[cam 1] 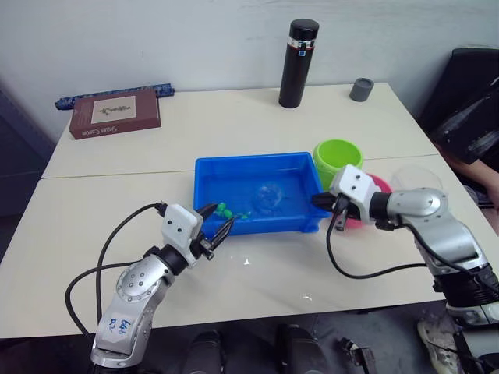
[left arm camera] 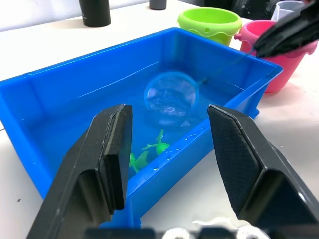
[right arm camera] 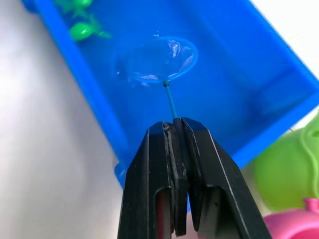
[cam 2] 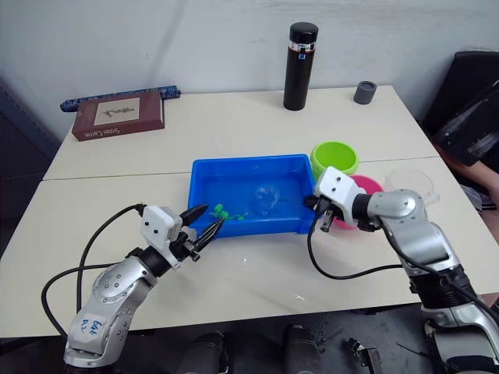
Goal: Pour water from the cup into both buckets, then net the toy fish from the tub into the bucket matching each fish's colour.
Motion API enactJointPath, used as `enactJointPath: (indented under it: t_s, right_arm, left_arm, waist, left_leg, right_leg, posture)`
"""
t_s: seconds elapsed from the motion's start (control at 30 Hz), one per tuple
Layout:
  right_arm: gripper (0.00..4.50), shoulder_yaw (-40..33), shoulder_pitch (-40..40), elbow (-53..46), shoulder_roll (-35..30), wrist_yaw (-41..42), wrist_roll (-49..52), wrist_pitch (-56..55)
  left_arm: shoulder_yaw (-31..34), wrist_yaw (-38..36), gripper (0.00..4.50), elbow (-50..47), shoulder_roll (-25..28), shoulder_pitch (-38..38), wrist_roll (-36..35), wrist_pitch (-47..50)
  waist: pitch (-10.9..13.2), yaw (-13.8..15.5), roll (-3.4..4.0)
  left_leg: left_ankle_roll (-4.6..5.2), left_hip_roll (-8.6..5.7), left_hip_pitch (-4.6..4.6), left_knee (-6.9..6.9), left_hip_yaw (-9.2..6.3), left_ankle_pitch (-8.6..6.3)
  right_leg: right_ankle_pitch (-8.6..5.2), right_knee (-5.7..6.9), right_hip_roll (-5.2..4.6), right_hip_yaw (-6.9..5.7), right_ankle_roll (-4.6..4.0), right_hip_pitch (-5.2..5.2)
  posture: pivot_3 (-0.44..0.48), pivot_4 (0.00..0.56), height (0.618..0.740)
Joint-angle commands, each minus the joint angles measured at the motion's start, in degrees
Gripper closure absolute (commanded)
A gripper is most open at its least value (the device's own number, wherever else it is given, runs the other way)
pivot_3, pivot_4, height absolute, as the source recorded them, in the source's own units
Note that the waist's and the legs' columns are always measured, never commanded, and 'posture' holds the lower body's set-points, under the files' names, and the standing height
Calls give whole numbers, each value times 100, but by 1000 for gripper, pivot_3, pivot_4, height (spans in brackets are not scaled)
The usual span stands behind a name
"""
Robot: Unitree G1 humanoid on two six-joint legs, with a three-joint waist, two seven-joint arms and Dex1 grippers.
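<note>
Over the shallow bright blue plastic tub (cam 1: 257, 165), the right gripper (right arm camera: 175, 130) pinches a small net's thin blue handle (right arm camera: 171, 103); its hoop is dipped inside, beside green toy fish (left arm camera: 149, 154). At the tub's near rim, the left gripper (left arm camera: 169, 149) gapes wide, empty.

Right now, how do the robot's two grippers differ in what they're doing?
The left gripper is open and empty, its fingers spread at the near rim of the blue tub. The right gripper is shut on the thin handle of a small net, whose hoop lies in the tub. The left sits beside the green fish; the right is by the pink bucket. Both have black fingers.
</note>
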Motion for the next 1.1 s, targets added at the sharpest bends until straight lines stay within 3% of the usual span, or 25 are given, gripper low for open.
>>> enactJointPath:
  t_s: [0.03,1.1]
  right_arm:
    - [4500,6,-28,-259,80,-21,-95,-207]
    - [4500,370,-142,-242,474,481,-48,-150]
  left_arm:
    - [-8,22,1825,-153,1,35,5,-120]
    - [-91,187,1825,-231,-90,139,41,-165]
  waist:
    - [0,2,0]
    - [0,4,0]
  left_leg:
    - [0,0,1,0,-1,0]
    - [0,1,1,-1,-3,0]
  right_leg:
    - [0,1,0,0,0,0]
    - [0,-1,-1,-1,-1,1]
  posture:
    - [0,150,740]
    - [0,150,740]
